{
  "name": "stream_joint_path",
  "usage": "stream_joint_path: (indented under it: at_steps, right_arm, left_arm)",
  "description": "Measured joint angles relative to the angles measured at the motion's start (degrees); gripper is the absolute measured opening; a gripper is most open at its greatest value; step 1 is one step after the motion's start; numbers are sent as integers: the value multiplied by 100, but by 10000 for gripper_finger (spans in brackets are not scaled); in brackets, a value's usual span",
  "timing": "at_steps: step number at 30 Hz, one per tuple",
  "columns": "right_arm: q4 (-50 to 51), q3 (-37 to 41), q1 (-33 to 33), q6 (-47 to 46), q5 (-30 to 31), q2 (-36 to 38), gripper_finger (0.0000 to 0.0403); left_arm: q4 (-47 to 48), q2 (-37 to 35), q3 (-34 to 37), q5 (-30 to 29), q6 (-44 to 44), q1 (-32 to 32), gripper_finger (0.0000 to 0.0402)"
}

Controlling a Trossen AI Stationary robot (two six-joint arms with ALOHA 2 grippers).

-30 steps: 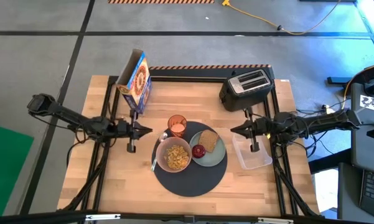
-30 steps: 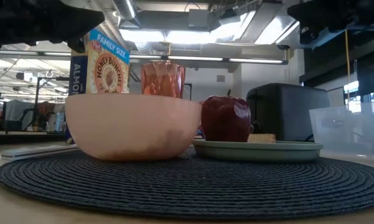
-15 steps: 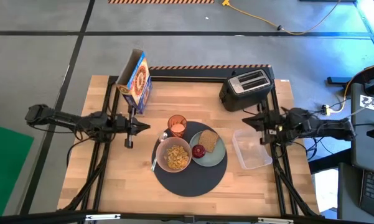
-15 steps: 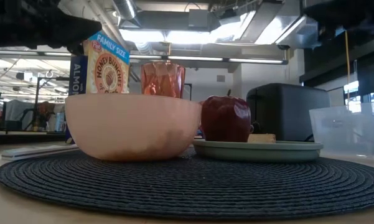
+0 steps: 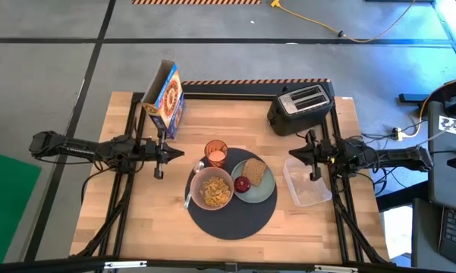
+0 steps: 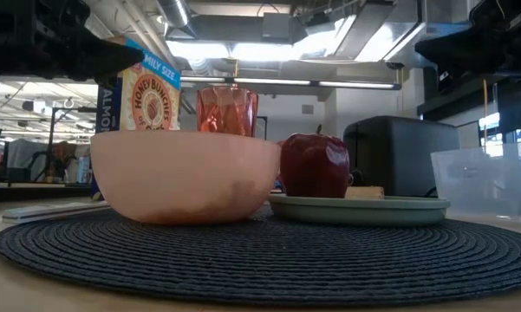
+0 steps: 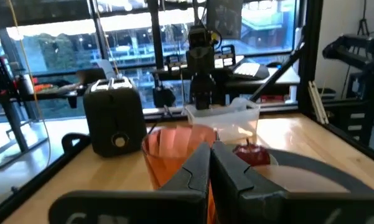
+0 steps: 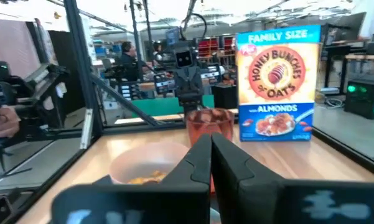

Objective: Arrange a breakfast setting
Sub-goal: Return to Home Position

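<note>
Left gripper (image 5: 180, 155) hangs over bare wood just left of the cup (image 5: 215, 152). Seen from above, it sits just a touch further toward the table's (image 5: 136, 227) back edge than a second ago. The right gripper (image 5: 292, 154), near the back edge of the clear tub (image 5: 307, 186), pulled away half a second ago and has since eased slightly inward again. Nothing in the setting has shifted meanwhile. The mat (image 5: 235, 221) carries the bowl (image 5: 211, 189) of cereal, with the plate (image 5: 266, 189) to its right holding the toast (image 5: 252, 170) and the apple (image 5: 242, 183). The spoon (image 5: 188, 199) lies along the bowl's left side, and the cup stands behind the bowl at the mat's far edge. The cereal box (image 5: 165, 98) and toaster (image 5: 302, 106) stand at the back, apart from all this.

From table height, bowl, cup, apple and plate sit just as they did. Only the dark arm shapes along the top differ, the left one now covering a corner of the cereal box.

On the left wrist, the fingers (image 7: 196, 167) are pressed together with nothing between them, pointing over the cup and apple toward the other arm.

On the right wrist, the fingers (image 8: 199, 157) are likewise closed and empty, facing the bowl, cup and cereal box.

With both arms drawn clear and empty-handed, the setting looks finished. What remains appears to be only parking the arms.
</note>
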State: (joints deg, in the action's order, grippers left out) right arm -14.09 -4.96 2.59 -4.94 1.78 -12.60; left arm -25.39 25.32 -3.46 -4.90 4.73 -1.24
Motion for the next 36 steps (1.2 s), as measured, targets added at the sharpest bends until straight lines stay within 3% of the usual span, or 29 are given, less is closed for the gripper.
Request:
stream_joint_path:
  at_steps: [13,25,28,30,36]
  right_arm:
    - [-260,99,0,91,119,17,1]
    - [35,97,0,65,70,14,1]
    - [74,97,0,63,91,12,1]
    - [48,101,0,58,124,-5,1]
    - [-375,451,0,-38,97,-14,1]
  left_arm:
    - [280,-224,9,15,1,22,0]
    - [2600,-2534,9,-5,-166,22,0]
    - [2886,-2521,123,-32,-297,22,0]
    - [2426,-2442,297,10,-288,41,0]
    - [2233,-2245,303,36,-415,53,0]
